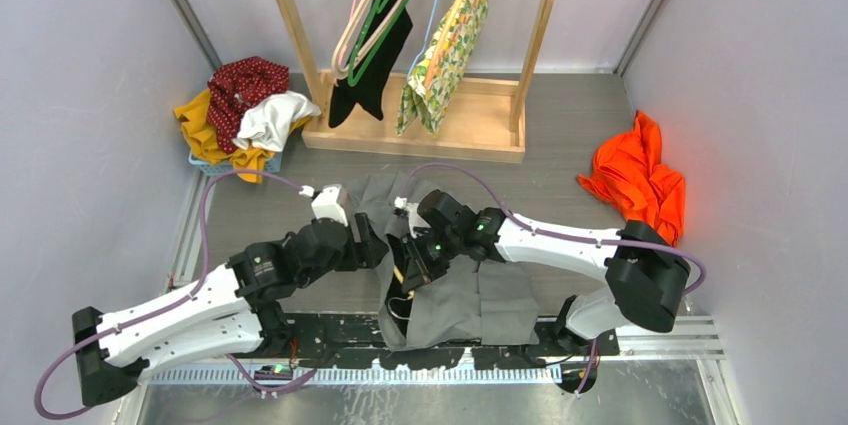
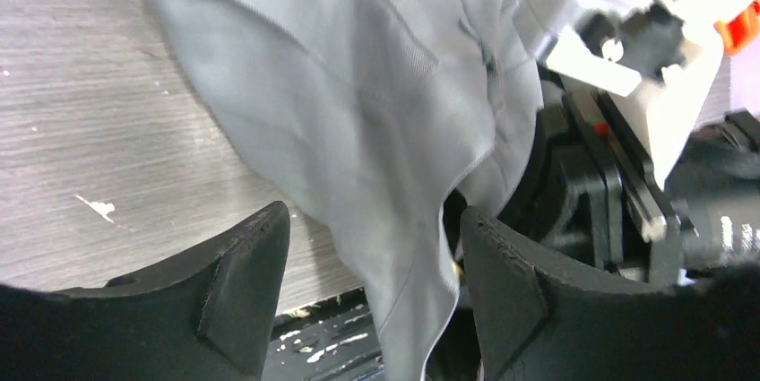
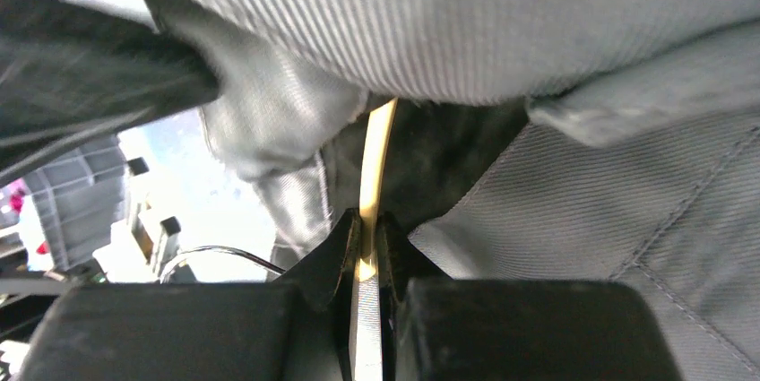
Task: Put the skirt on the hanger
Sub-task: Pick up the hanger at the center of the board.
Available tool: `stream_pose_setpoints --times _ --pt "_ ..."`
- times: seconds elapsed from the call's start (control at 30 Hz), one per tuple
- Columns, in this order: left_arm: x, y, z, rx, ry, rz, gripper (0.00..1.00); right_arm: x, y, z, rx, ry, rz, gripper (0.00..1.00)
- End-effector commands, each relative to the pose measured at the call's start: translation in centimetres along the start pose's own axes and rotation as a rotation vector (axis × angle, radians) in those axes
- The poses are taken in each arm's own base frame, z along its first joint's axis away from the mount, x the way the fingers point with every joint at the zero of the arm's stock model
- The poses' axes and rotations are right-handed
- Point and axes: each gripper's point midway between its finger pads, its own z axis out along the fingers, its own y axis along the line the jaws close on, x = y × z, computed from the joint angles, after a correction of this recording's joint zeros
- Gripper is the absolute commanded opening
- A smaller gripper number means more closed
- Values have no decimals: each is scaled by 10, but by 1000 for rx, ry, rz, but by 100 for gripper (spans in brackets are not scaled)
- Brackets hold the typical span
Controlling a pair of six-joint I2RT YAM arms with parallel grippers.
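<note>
Grey skirt [image 2: 358, 112] hangs between the left gripper's [image 2: 372, 229] spread fingers, above the wood-grain worktop [image 2: 81, 103]; the right arm [image 2: 645, 94] holds the cream hanger at the skirt

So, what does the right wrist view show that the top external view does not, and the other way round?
Only the right wrist view shows plainly the right gripper shut on the thin cream hanger, with fabric draped over it. Only the top external view shows the wooden rack with hung clothes, the basket of clothes, the orange garment and the left arm. Both show the grey skirt.
</note>
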Motion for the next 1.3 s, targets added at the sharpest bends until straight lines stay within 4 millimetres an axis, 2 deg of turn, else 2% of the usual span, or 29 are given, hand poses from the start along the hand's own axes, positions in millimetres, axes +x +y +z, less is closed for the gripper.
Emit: stream_pose_setpoints --times 0.0,0.1,0.2,0.3,0.5,0.7,0.97,1.03,1.07,1.13,1.27 --pt "-17 -15 8 32 3 36 70 -9 51 -20 -205 -5 -27 1" --pt "-27 -14 13 21 0 38 70 -5 65 -28 -286 1 -26 1" --pt "-47 -11 4 25 -43 23 70 -4 77 -38 -345 -8 -28 1" --pt "-65 -15 -3 56 -70 11 67 -3 81 -44 -365 -10 -33 1" --pt "-79 -47 6 156 -44 9 50 -6 86 -47 -376 -14 -39 1" --pt "-97 -84 20 227 -14 14 46 -9 86 -50 -342 -29 -76 1" --pt "-100 -110 54 259 74 13 42 -5 102 -65 -372 -33 -147 1" --pt "-99 -113 60 266 90 10 41 -3 112 -73 -409 -38 -168 1" --pt "-93 -111 71 250 120 12 41 -3 119 -78 -433 -44 -183 1" --pt "-85 -113 79 251 169 17 40 -3 131 -87 -481 -55 -203 1" --pt "-79 -114 87 252 208 28 39 1 159 -110 -615 -48 -237 1"
